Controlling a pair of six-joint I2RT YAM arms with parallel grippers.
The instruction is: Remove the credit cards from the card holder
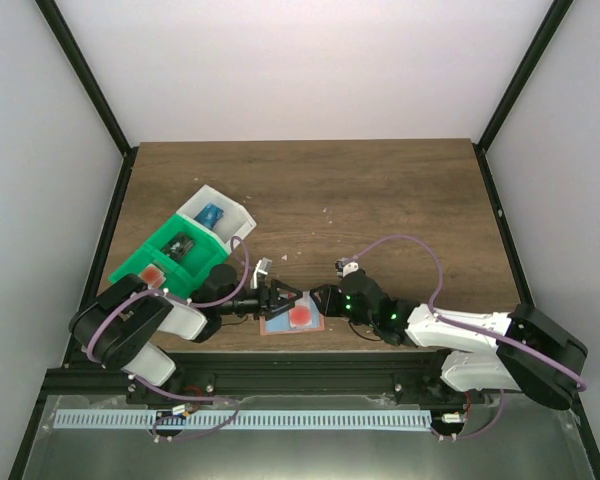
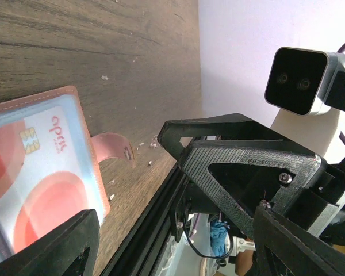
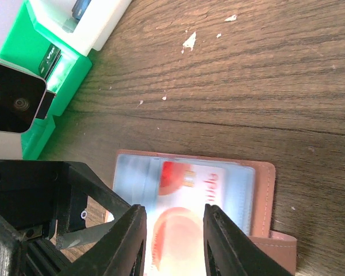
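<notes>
The card holder (image 1: 280,325) lies open near the table's front edge, light blue with salmon edging (image 3: 263,190); its side tab (image 2: 112,145) points to the right. A red and white credit card (image 3: 187,198) sits in its clear pocket and also shows in the left wrist view (image 2: 43,178). My right gripper (image 3: 173,233) is open, its fingers straddling this card just above it. My left gripper (image 2: 175,230) is open wide at the holder's left end, one finger (image 2: 57,247) over its corner. A blue card (image 1: 213,214) lies in the white tray, a dark card (image 1: 184,245) in the green tray.
The green tray (image 1: 150,255) and white tray (image 1: 238,216) stand at the left, behind my left arm. A small red item (image 1: 155,272) lies in the green tray's front compartment. The table's black front rail (image 2: 155,218) runs right beside the holder. Small white crumbs (image 3: 190,40) dot the wood.
</notes>
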